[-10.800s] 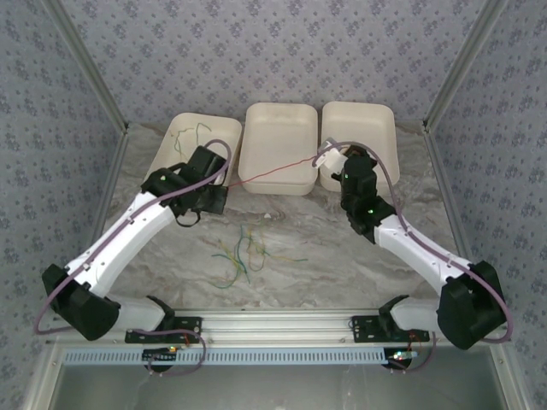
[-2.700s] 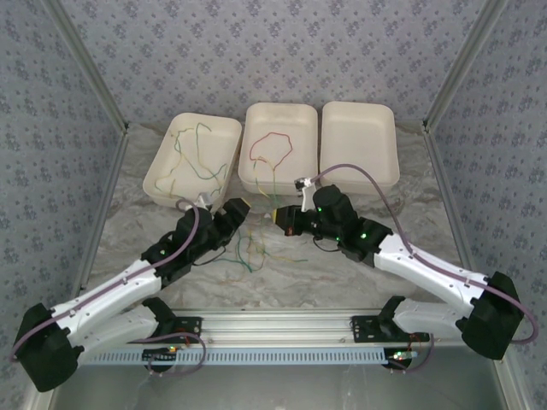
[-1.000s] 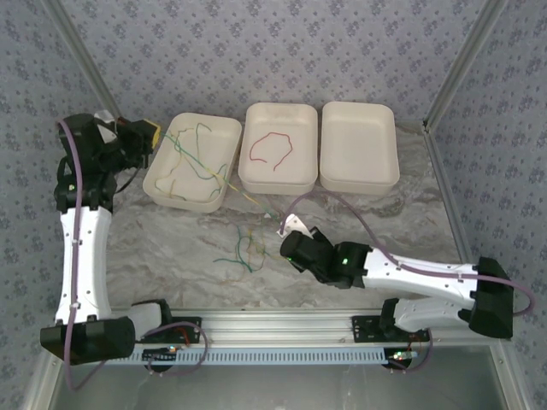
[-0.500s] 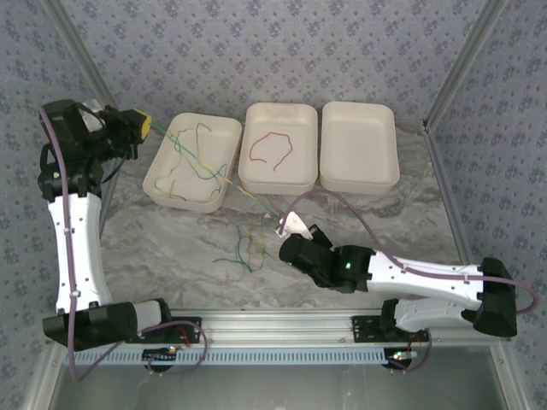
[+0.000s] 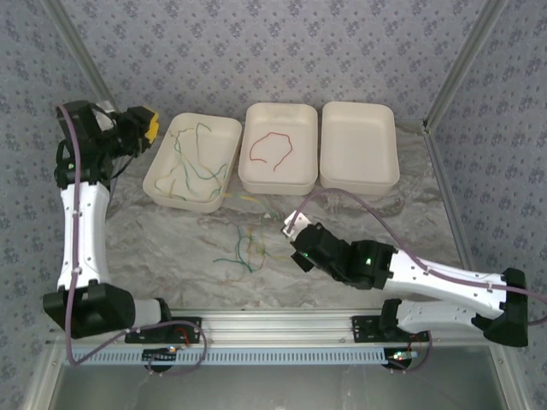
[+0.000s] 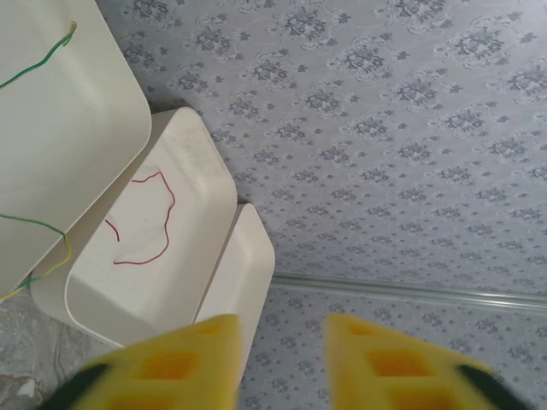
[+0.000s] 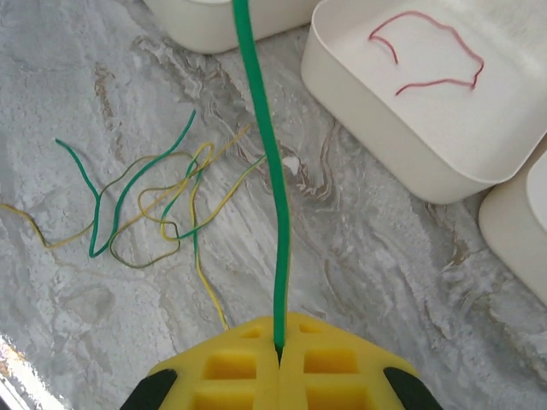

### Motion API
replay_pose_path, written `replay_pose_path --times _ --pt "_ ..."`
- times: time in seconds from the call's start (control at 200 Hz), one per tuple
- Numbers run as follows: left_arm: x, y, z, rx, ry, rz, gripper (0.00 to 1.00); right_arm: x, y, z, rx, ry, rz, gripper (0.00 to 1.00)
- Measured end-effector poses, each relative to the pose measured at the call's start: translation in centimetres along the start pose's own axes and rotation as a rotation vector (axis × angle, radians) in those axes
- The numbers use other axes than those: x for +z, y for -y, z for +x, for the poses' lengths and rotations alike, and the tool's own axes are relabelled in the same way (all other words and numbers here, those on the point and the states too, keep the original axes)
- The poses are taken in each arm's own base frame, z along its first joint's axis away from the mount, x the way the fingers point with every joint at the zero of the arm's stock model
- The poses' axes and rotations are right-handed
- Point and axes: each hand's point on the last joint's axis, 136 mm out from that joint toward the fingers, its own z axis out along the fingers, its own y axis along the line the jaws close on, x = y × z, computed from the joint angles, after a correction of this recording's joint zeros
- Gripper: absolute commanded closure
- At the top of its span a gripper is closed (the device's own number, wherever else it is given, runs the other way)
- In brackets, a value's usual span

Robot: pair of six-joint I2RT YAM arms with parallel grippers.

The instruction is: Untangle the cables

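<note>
My right gripper (image 7: 279, 350) is shut on a green cable (image 7: 261, 154) that runs loose from its yellow pads toward the trays. It hovers low over the table (image 5: 291, 237), just right of a loose tangle of green and yellow cables (image 5: 244, 243) (image 7: 154, 213). The left tray (image 5: 167, 184) holds several green and yellow cables (image 5: 192, 162). A red cable (image 5: 273, 147) (image 7: 427, 51) lies alone in the middle tray (image 5: 278, 184). My left gripper (image 5: 150, 128) (image 6: 282, 359) is raised beside the left tray's far left corner, open, with nothing between its pads.
The right tray (image 5: 359, 184) stands bare next to the middle one. Patterned walls and metal frame posts (image 5: 94, 77) enclose the table on three sides. Both arm bases sit on the rail (image 5: 273, 329) at the near edge.
My left gripper has opened and let go of its cable end, which now lies in the left tray. The right arm has drawn back slightly to the right, still gripping the green cable.
</note>
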Motion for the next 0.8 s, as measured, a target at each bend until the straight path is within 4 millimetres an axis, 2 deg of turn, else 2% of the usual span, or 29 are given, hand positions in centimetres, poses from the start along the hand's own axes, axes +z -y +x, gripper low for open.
replay_pose_path --times 0.07,0.18,0.275,0.32,0.38,0.52,0.585,0.645,0.715,0.799 --pt "1.3 -0.6 -0.3 0.001 -0.014 -0.008 0.28 0.5 1.1 0.2 0.062 -0.053 -0.017 1.0" --pt "2.8 -1.7 0.1 0.013 -0.046 -0.032 0.23 1.0 3.4 -0.1 0.204 -0.094 -0.013 1.0" --pt "2.7 -2.3 1.0 0.035 -0.049 -0.051 0.22 0.8 4.6 -1.0 0.307 -0.081 -0.021 1.0" --pt "2.2 -2.4 1.8 0.057 -0.043 -0.068 0.26 0.5 4.7 -1.7 0.336 -0.066 -0.034 1.0" --pt "1.4 -1.7 4.0 0.127 -0.049 -0.08 0.34 0.2 4.7 -2.7 0.358 -0.047 -0.047 1.0" --pt "-1.3 2.7 13.1 0.433 -0.18 0.041 0.37 0.2 5.3 -4.8 0.396 -0.024 -0.059 1.0" --pt "-2.7 3.6 15.5 0.571 -0.212 0.088 0.36 0.3 6.1 -5.8 0.419 -0.012 -0.058 1.0" --pt "-3.2 3.7 17.1 0.698 -0.23 0.101 0.32 0.2 6.9 -6.6 0.438 0.001 -0.061 1.0" --pt "-2.9 3.1 18.6 0.849 -0.24 0.092 0.26 -0.2 7.7 -7.8 0.452 0.02 -0.077 1.0" --pt "-1.6 1.2 20.2 1.054 -0.257 0.052 0.19 -0.8 8.2 -9.3 0.451 0.046 -0.113 1.0"
